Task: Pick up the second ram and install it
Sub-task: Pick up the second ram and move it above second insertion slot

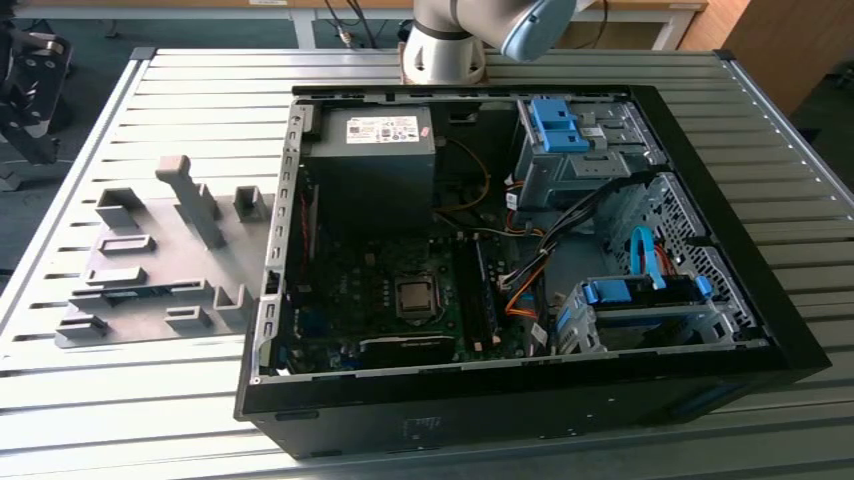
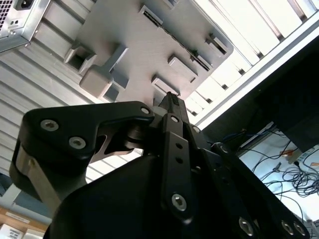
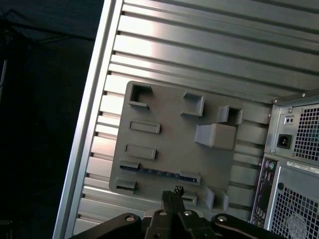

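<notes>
First wrist view: jaws closed on nothing above the grey holder point(image 3: 169, 119) on the desk point(image 3: 199, 45); the second ram point(image 3: 158, 172) shows only a thin edge there.

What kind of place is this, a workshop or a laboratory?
Most likely a robotics laboratory or test bench. An open computer case lies on a ribbed metal table, a grey fixture plate with holders sits beside it, and a robot arm stands at the table's edge.

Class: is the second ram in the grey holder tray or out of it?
In: the second ram sits edge-up between two brackets on the grey tray.
</notes>
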`<state>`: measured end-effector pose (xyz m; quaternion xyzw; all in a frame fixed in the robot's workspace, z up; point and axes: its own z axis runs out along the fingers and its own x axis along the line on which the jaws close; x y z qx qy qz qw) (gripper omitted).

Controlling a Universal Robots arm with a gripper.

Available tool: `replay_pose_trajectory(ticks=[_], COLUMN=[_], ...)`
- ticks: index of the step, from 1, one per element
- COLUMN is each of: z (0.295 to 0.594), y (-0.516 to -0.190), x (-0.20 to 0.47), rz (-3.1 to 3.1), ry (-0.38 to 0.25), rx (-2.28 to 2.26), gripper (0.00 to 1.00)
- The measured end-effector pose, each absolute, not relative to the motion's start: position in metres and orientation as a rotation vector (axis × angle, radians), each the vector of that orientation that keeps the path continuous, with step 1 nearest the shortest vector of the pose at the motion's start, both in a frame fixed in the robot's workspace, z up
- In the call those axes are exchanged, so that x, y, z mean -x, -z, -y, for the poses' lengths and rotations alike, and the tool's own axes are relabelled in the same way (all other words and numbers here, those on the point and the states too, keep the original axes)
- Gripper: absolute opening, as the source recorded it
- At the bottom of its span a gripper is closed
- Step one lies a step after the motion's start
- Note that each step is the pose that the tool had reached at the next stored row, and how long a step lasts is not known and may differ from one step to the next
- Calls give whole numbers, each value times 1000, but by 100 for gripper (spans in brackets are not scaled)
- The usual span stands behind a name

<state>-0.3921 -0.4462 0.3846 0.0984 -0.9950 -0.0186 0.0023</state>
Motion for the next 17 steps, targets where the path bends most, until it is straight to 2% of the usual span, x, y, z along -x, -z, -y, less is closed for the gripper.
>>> replay_pose_trajectory(ticks=[17], z=[446], y=[-385], x=[392], rz=[3116], ry=[57], rx=[-354], gripper=[11])
